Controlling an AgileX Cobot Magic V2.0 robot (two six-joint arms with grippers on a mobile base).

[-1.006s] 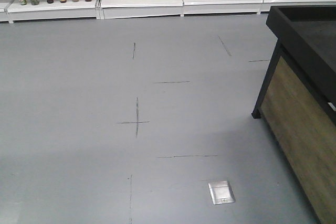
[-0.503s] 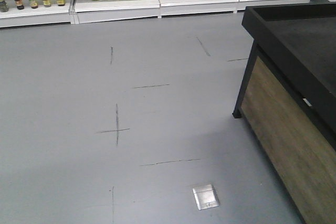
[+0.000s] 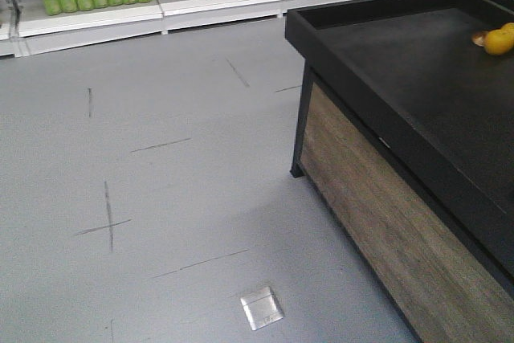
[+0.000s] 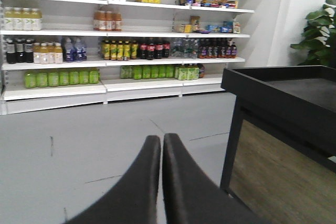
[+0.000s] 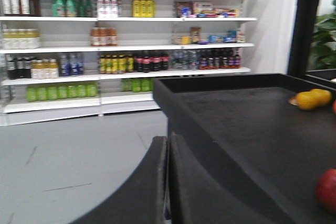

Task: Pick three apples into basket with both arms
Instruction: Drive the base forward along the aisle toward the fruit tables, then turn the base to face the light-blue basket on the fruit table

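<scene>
A single red apple (image 5: pixel 327 189) lies on the black table top (image 5: pixel 236 124) at the right edge of the right wrist view, cut off by the frame. The basket is out of view. My left gripper (image 4: pixel 161 139) is shut with nothing in it and hangs over grey floor to the left of the table. In the right wrist view my right gripper (image 5: pixel 168 140) is also shut and empty. It sits in front of the table's near left corner, well short of the apple.
The black table (image 3: pixel 401 78) with wood-panelled sides fills the right of the front view. Oranges (image 3: pixel 498 40) lie at its far right. White shelves of bottles (image 4: pixel 121 51) line the back wall. A metal floor plate (image 3: pixel 262 308) sits in the grey floor, and a plant (image 4: pixel 317 38) stands behind the table.
The front view has swung to the right. The shelves slid left, the black table came much further into view, and the oranges appeared on it.
</scene>
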